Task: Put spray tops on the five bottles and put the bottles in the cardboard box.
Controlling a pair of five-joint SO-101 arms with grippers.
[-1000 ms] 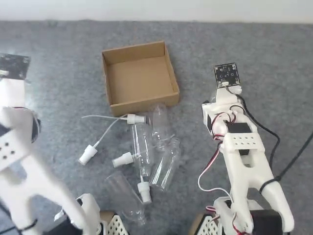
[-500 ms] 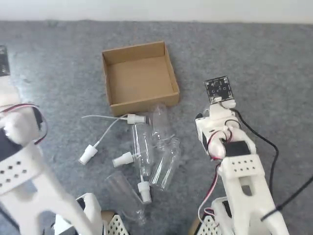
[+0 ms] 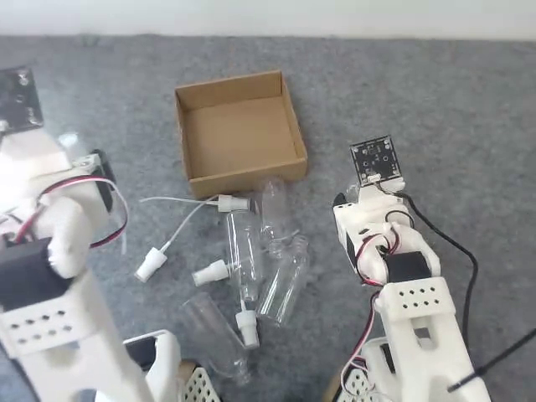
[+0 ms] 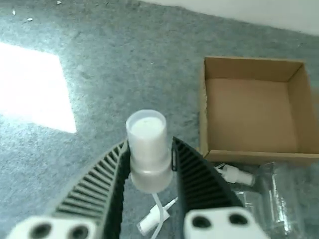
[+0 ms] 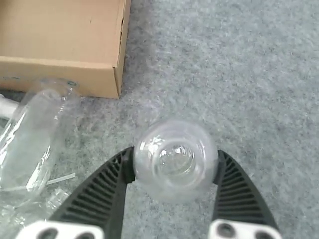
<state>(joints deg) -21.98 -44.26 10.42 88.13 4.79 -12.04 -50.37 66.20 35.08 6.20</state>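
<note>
My left gripper (image 4: 148,152) is shut on a white spray top (image 4: 146,139), held upright above the grey carpet to the left of the cardboard box (image 4: 254,112). In the right wrist view, my right gripper (image 5: 174,164) is shut on a clear bottle (image 5: 174,157), seen end-on, just off the box's near right corner (image 5: 117,74). The open box (image 3: 239,134) is bare inside. Several clear bottles (image 3: 280,280) lie in a heap in front of it, with loose spray tops (image 3: 151,264) among them.
The left arm (image 3: 50,251) stands at the left edge of the high view and the right arm (image 3: 402,276) right of the heap. Thin white dip tubes (image 3: 172,201) trail from the spray tops. Open carpet lies right of the box.
The left arm has swung inward to the right with the spray top. The right arm has drawn back toward the near side and slightly left, still holding the bottle.
</note>
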